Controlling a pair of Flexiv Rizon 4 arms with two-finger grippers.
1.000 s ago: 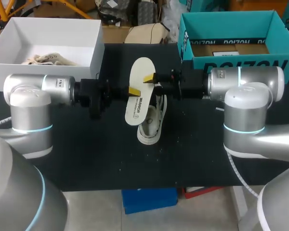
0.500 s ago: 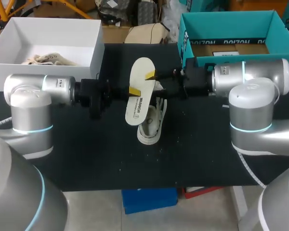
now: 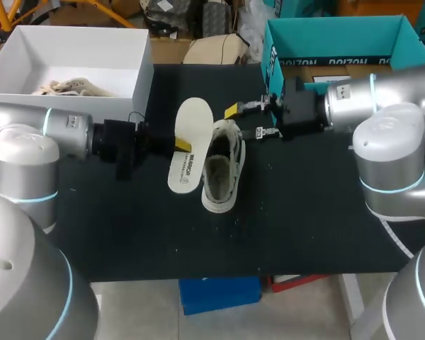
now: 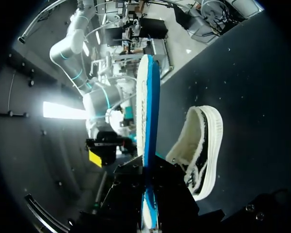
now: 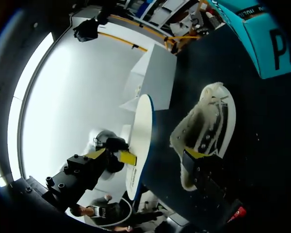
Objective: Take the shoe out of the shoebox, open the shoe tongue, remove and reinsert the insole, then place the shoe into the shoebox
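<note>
My left gripper (image 3: 180,145) is shut on the white insole (image 3: 189,131), holding it roughly flat just left of the shoe. In the left wrist view the insole (image 4: 146,111) rises edge-on from between my fingers, its blue underside showing. The cream shoe (image 3: 222,168) lies on the black table, its opening facing up, and the left wrist view has the shoe (image 4: 202,151) beside the insole. My right gripper (image 3: 243,122) stands open above the shoe's far end, apart from the insole. From the right wrist the insole (image 5: 140,145) and shoe (image 5: 207,124) lie ahead.
The white shoebox (image 3: 138,81) stands open at the back left with another cream shoe inside. A teal box (image 3: 276,67) stands at the back right, close behind my right gripper. The black tabletop (image 3: 219,241) stretches in front of the shoe.
My right gripper let go of the insole, opened wide and drew back to the right. My left arm pulled the insole leftward and lower, off the shoe.
</note>
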